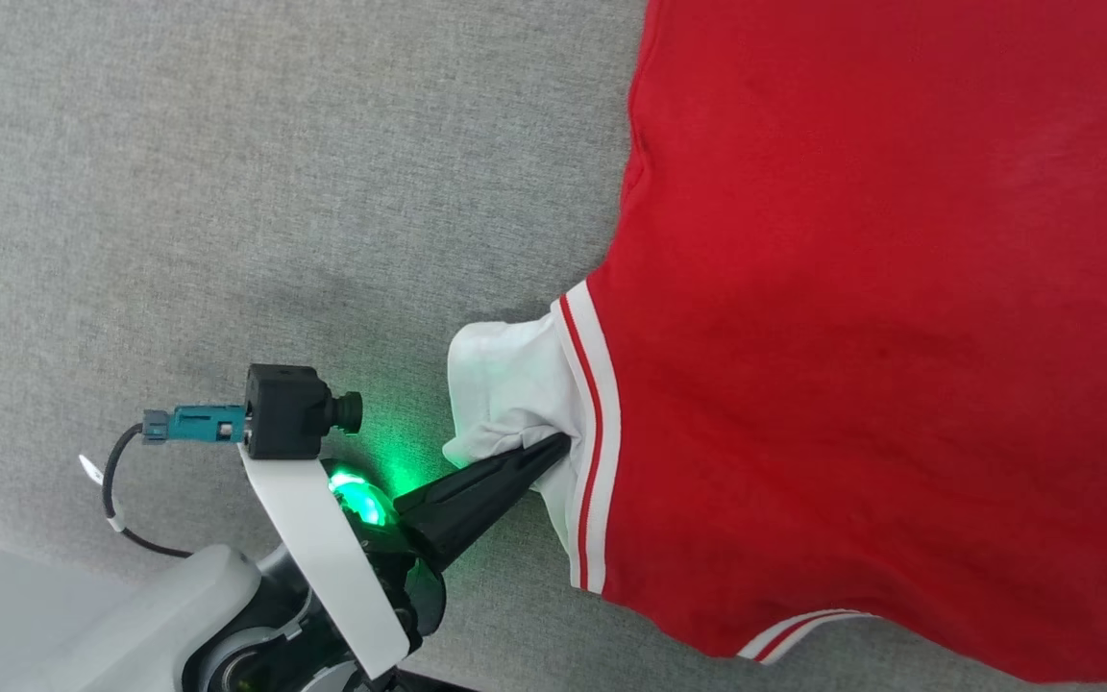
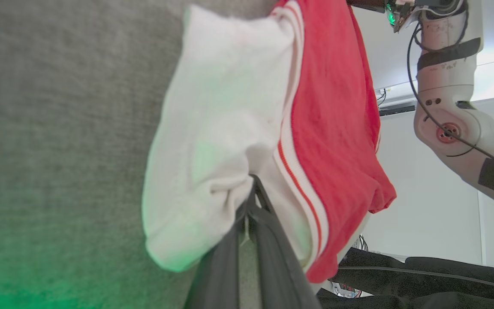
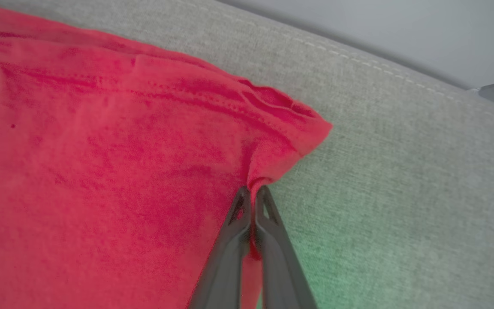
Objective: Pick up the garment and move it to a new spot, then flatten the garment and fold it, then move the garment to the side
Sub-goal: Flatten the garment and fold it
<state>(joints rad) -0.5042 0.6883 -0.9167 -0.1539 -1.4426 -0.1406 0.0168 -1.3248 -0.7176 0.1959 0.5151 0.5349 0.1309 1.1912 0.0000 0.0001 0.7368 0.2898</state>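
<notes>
On the far left there is the bare grey surface (image 1: 227, 192), soft like cloth. The left claw (image 1: 558, 442) comes in from the bottom left, with a green light glowing near it. Its two dark fingers are shut tight and pinch the white part (image 1: 505, 384) of the garment (image 1: 851, 336). The left wrist view shows this too: white cloth bunches up where the fingertips bite it.

Next to the white part runs the striped trim (image 1: 592, 413), white with a thin red line. After that comes the big red body of the garment. It covers the right side of the head view and lies on the grey surface. It looks fairly smooth, with a few soft wrinkles.

Far over on the other side, the right claw (image 3: 253, 191) is closed as well. It nips a red corner of the garment, and the cloth puckers at its tips. The grey surface shows just beside that corner.

So both claws have a hold, one on each side. That part looks done. The garment is not folded; no half lies over the other. I cannot tell if this is its new spot. I think the claws are set to lift it or pull it flat. Folding it and moving it to the side are left to do.
</notes>
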